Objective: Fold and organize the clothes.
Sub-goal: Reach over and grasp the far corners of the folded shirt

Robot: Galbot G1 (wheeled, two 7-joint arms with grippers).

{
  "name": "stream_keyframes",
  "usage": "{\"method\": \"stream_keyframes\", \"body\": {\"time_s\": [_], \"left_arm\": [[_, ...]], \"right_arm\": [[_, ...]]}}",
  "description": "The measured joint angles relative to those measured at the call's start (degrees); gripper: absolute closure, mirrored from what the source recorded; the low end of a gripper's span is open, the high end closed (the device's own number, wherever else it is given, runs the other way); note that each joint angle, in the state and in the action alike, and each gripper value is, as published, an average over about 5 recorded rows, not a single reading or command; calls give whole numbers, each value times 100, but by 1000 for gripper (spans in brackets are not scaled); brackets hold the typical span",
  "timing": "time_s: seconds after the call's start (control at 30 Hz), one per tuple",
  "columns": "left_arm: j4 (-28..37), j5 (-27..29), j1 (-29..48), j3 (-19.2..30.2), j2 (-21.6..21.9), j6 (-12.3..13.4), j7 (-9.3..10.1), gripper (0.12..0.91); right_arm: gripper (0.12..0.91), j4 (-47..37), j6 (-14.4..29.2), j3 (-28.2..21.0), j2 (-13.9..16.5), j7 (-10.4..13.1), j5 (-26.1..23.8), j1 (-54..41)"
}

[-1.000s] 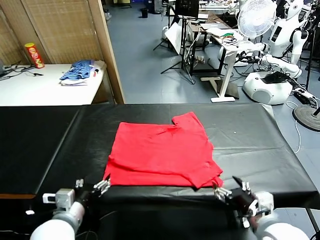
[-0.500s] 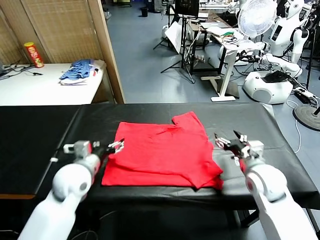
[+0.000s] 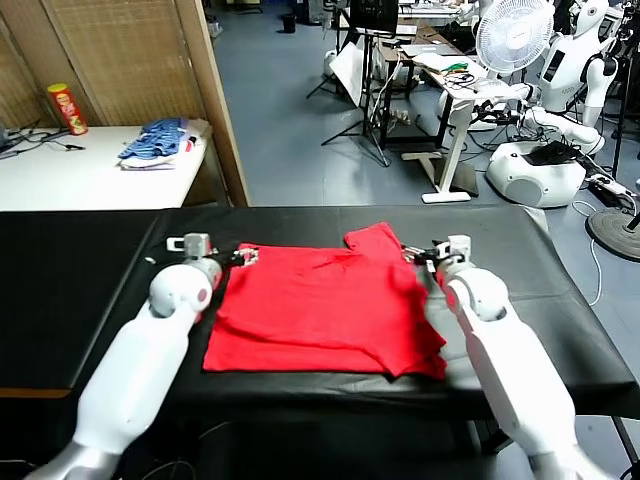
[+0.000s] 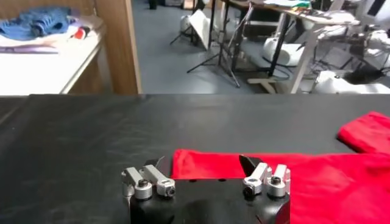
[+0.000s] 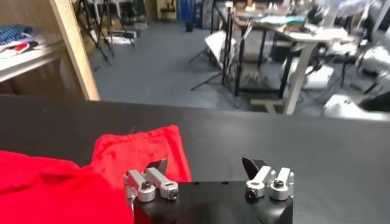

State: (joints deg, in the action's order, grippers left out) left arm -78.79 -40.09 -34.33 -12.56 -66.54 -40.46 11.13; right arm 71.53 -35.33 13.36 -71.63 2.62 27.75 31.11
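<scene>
**Head view: both grippers spread wide at the far corners of the red T-shirt**

From the head camera I see the red T-shirt (image 3: 325, 305) lying flat on the black surface (image 3: 500, 260), roughly in the middle, with one sleeve sticking out toward the far edge. Its near right corner is bunched and doubled over itself.

My left gripper (image 3: 243, 257) sits at the shirt's far left corner, low over the cloth edge. In the left wrist view, that gripper (image 4: 207, 164) has its jaws spread apart with the red hem between them; nothing is pinched, and the fingertips (image 4: 248, 163) stand clear of each other. I cannot tell whether they touch the fabric.

My right gripper (image 3: 421, 254) is at the far right side, just beside the protruding sleeve. In the right wrist view, this gripper (image 5: 207, 164) is likewise released, jaws wide, with the sleeve under its one fingertip and bare black surface under the other.

Beyond the surface, on a white side table (image 3: 60, 180) to the left, I see a blue striped pile of garments (image 3: 158, 143) and a red-and-yellow can (image 3: 68, 109). A white fan (image 3: 513, 34) stands further back on the right.
</scene>
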Motion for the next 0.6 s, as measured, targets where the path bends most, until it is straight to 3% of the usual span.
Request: {"method": "stream_keyframes", "body": {"time_s": [0.37, 0.47, 0.6], "left_arm": [[851, 217, 442, -1, -366, 113, -247, 248], [1027, 283, 496, 7, -395, 69, -330, 341], [1215, 349, 535, -13, -423, 88, -394, 565]], "right_arm": [[244, -596, 8, -29, -308, -30, -21, -289], [292, -660, -7, -19, -363, -36, -28, -298], [405, -698, -25, 13, -422, -27, -42, -296]]}}
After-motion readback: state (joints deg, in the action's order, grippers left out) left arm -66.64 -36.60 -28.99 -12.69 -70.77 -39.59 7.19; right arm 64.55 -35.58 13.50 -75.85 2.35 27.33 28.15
